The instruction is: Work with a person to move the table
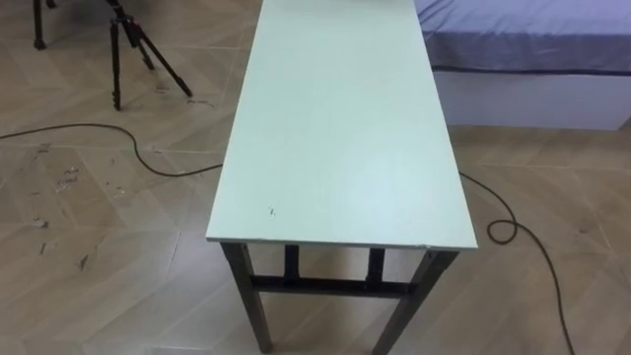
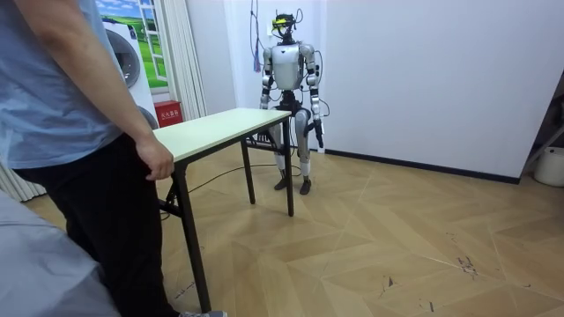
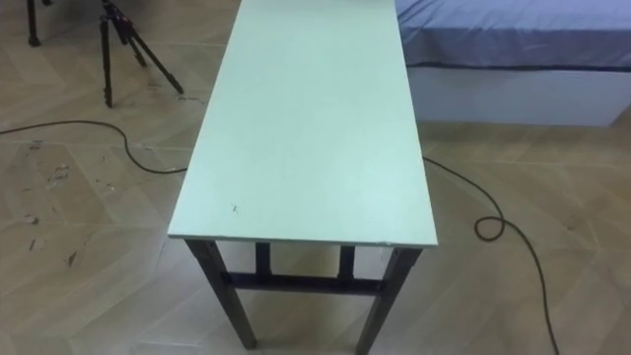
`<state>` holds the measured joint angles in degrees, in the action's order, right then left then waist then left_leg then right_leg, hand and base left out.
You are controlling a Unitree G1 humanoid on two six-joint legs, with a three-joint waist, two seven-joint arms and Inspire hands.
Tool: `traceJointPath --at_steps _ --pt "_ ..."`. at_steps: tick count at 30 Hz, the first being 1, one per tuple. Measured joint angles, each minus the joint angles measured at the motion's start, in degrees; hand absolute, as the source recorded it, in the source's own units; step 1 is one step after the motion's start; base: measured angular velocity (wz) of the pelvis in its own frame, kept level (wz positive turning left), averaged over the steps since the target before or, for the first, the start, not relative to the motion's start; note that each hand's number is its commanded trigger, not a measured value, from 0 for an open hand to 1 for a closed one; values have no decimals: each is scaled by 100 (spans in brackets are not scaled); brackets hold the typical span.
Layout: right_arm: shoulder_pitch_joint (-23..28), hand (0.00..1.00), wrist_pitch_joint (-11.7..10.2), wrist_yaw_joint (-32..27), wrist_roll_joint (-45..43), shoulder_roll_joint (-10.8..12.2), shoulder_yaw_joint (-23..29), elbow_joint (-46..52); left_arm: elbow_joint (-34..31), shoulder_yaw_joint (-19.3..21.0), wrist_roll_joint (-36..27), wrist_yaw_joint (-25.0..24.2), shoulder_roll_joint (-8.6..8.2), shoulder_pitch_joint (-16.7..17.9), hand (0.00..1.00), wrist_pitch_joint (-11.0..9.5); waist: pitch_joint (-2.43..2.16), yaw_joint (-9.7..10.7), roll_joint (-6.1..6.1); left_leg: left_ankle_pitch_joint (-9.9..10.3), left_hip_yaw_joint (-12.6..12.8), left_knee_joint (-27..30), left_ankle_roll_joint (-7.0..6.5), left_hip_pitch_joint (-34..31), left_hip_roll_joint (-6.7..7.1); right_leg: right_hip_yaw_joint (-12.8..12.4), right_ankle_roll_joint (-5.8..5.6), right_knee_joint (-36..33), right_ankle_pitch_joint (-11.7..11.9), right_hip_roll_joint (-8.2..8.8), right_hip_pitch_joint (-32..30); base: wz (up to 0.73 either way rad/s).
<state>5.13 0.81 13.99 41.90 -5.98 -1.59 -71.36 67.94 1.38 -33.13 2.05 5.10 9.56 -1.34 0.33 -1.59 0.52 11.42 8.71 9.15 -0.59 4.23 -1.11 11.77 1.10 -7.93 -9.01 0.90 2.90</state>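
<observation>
Left hand [image 2: 318, 134] hangs down near the table [image 2: 220, 123] end.

Table [image 1: 335, 128] — far end off-frame

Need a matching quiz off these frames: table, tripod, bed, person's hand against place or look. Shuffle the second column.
1. table
2. tripod
3. bed
4. person's hand

A. stands to the robot's left of the table
B. at the table's end away from the robot
C. pale green top, dark legs
D. to the robot's right of the table, blue cover

Pairs: 1-C, 2-A, 3-D, 4-B
</observation>
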Motion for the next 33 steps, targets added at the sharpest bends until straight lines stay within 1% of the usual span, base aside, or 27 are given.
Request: traceJointPath --at_steps 2,4,7,9,10,11,12,13,14,15,17,19,20,21,22,23,25,29,31,33 --pt "8 0 13 128 207 -13 0 324 -157 -213 -114 -142 12 -10 0 12 -1 11 -1 0 1 2 0 -4 -1 1 0 2 0 0 -1 0" --pt "5 0 7 246 353 -10 -1 653 -297 -305 -152 -245 7 -12 0 16 -2 50 0 0 3 2 0 -2 -2 -2 0 5 0 -1 1 0" --pt "10 0 -4 341 459 -4 -41 1120 -554 -490 -571 -318 5 -17 0 22 -5 97 3 0 9 2 0 2 -1 -3 0 13 0 2 1 -1" --pt "77 0 19 323 606 -10 -196 1546 -744 -598 -737 -374 14 -17 0 66 -5 102 5 0 52 6 0 -13 -2 -7 0 8 0 6 -25 -6" --pt "143 0 42 325 802 -18 -328 1959 -949 -740 -859 -386 21 -18 0 113 -14 112 -2 0 59 21 0 -71 -2 -4 3 -13 2 9 -93 -7" --pt "203 0 64 326 1039 -8 -462 2374 -1180 -853 -1069 -430 91 12 0 182 -12 111 -5 -1 56 24 1 -113 -11 -2 14 -32 8 4 -108 0" --pt "242 0 68 324 1179 -2 -530 2598 -1331 -900 -1184 -444 108 20 0 231 -12 134 -5 -1 57 26 1 -125 -12 11 15 -40 9 4 -117 4" --pt "355 0 75 330 1517 -10 -681 3019 -1613 -1026 -1424 -481 121 23 0 276 -9 144 -9 -1 57 25 1 -145 -13 38 15 -72 9 -1 -140 12" --pt "431 0 78 325 1742 -16 -858 3342 -1883 -1200 -1647 -497 127 29 0 279 -7 142 -15 -1 56 25 1 -146 -13 61 15 -83 9 -10 -136 10" --pt "472 0 91 320 1789 -16 -929 3518 -2065 -1288 -1761 -498 130 50 0 286 -8 141 -15 -1 57 24 1 -146 -12 66 15 -84 9 -11 -134 4" --pt "729 0 156 358 1865 -17 -1181 4310 -3151 -1535 -2051 -541 131 330 0 338 -7 150 -16 -1 55 23 1 -146 -15 68 15 -87 10 -2 -131 0" --pt "854 0 180 438 1877 -16 -1302 4622 -3713 -1652 -2123 -690 129 449 0 344 2 151 -14 -1 53 5 1 -71 -22 60 14 -84 9 8 -64 0" --pt "919 0 177 456 1882 -25 -1351 4767 -3941 -1717 -2140 -746 145 477 0 339 22 142 -25 -1 48 -3 0 -35 -24 52 14 -81 9 8 -7 0" --pt "920 0 179 481 1895 -38 -1379 4798 -4069 -1763 -2158 -747 167 499 0 342 21 149 -28 0 47 -3 0 -27 -22 51 13 -82 8 9 6 0" --pt "918 0 179 500 1923 -73 -1427 4886 -4346 -1885 -2269 -748 247 537 0 345 24 164 -38 0 43 -8 0 -18 -23 42 11 -83 7 7 7 0" --pt "912 0 178 509 1927 -129 -1478 4973 -4555 -1994 -2316 -750 307 540 0 345 38 180 -60 4 36 -35 -2 -14 -23 43 11 -83 7 5 6 0" --pt "915 0 178 546 1930 -180 -1554 5022 -4726 -2112 -2350 -755 338 533 0 348 39 188 -85 33 3 -57 4 -10 -22 40 11 -91 7 -18 3 4" --pt "921 0 175 543 1930 -398 -1876 5348 -4938 -2342 -2350 -756 381 530 0 385 24 186 -128 36 3 -24 1 -24 -14 8 11 -87 7 -36 2 0" --pt "914 0 174 545 1943 -472 -1970 5484 -5075 -2370 -2352 -757 400 529 0 400 21 210 -134 36 1 8 1 -41 -14 2 11 -88 7 -26 -2 0" --pt "919 0 178 546 1953 -511 -2020 5663 -5322 -2399 -2369 -756 465 526 0 406 19 223 -137 35 4 24 1 -37 -14 0 11 -89 7 -8 -5 0"
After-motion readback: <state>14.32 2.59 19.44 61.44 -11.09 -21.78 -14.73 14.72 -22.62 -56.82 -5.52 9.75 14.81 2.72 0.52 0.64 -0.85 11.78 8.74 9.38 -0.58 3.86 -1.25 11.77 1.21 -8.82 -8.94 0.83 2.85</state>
